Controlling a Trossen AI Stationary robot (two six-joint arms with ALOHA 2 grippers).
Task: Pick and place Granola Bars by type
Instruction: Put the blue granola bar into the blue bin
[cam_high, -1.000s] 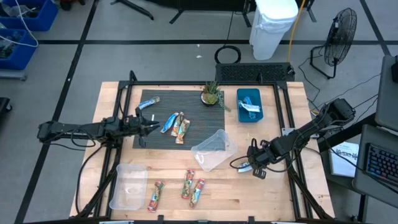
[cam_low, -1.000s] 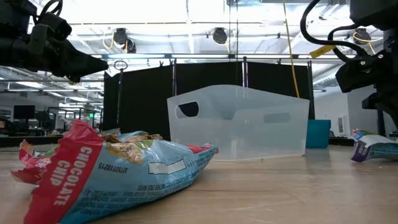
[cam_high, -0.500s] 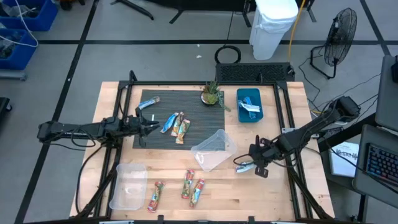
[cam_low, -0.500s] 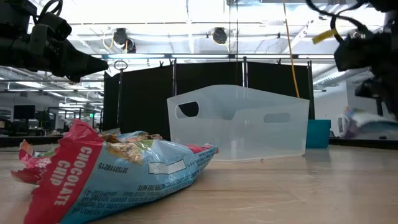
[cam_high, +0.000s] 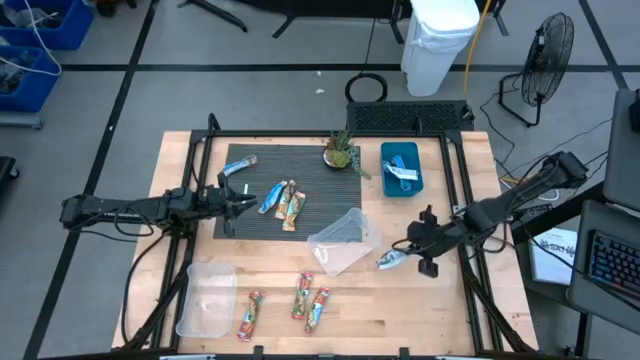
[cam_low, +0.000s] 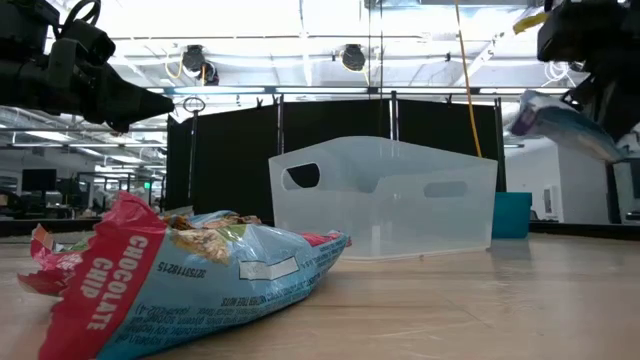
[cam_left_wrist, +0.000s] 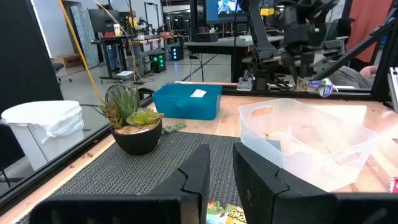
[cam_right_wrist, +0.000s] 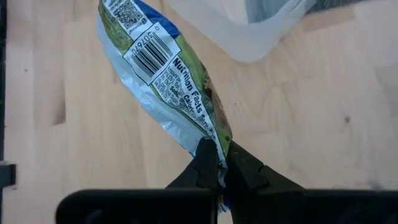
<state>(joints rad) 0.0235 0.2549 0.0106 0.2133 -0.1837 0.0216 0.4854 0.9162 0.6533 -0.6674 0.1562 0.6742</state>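
- The silvery-blue granola bar (cam_right_wrist: 165, 74) hangs in the air over the bare wood of the desk (cam_high: 440, 310), just beside the tilted clear bin (cam_high: 343, 240), on the right side.
- The right gripper (cam_right_wrist: 219, 163) has its fingers closed tight on one end seam of this bar, and the rest of the packet hangs free from that pinch.
- I judge the bar to be light, with a thin and smooth foil wrapper; it can swing or slip, so the flat crimped end is a good place to hold it.
- Inside it is probably brittle, so a hard squeeze on the middle could break it.
- Other granola bars lie on the dark mat (cam_high: 320, 195): a small group (cam_high: 282, 203) near the middle, and one blue bar (cam_high: 240, 166) apart.
- Three more bars (cam_high: 300, 303) lie on the front of the desk, beside an empty clear tray (cam_high: 205, 298).
- The blue box (cam_high: 401, 168) at the back holds some bars already.
- The left gripper (cam_left_wrist: 219, 163) waits above the mat with its fingers a little apart, holding nothing.
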